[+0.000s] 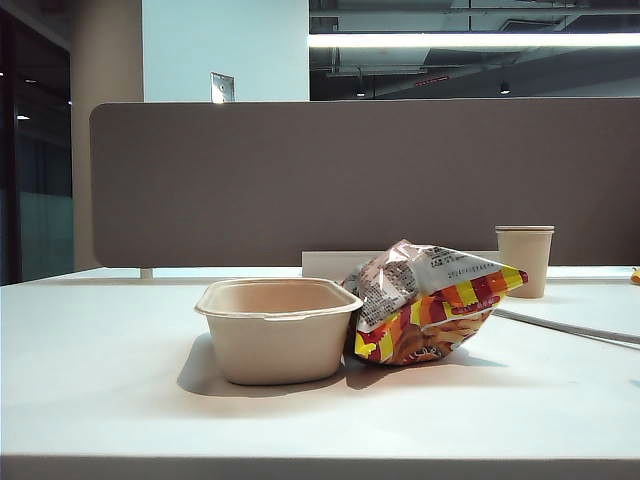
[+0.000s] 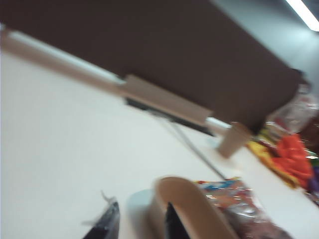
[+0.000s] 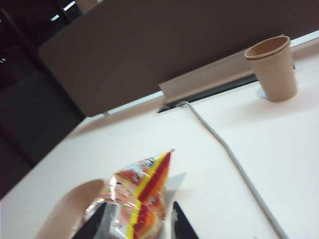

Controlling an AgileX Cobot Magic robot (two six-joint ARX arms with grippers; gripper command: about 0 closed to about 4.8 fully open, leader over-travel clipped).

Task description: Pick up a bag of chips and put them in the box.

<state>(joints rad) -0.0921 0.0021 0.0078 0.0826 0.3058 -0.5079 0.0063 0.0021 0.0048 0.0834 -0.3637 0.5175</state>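
The beige box (image 1: 278, 340) stands open on the white table, a little left of centre. Its right side is touched by the bag of chips (image 1: 430, 305), a crinkly silver bag with red, orange and yellow stripes that leans against it. Neither arm shows in the exterior view. In the left wrist view my left gripper (image 2: 141, 211) is open over bare table, with the box rim (image 2: 189, 199) and the bag (image 2: 239, 199) beyond it. My right gripper (image 3: 138, 209) is open too. The bag (image 3: 144, 184) appears past its jaws and the box (image 3: 70, 209) beside it.
A tall beige paper cup (image 1: 524, 258) stands at the back right. A grey cable (image 1: 570, 327) runs across the table from behind the bag. A grey partition (image 1: 350, 180) with a white rail (image 1: 330, 262) closes the back. Colourful packets (image 2: 291, 157) lie far right.
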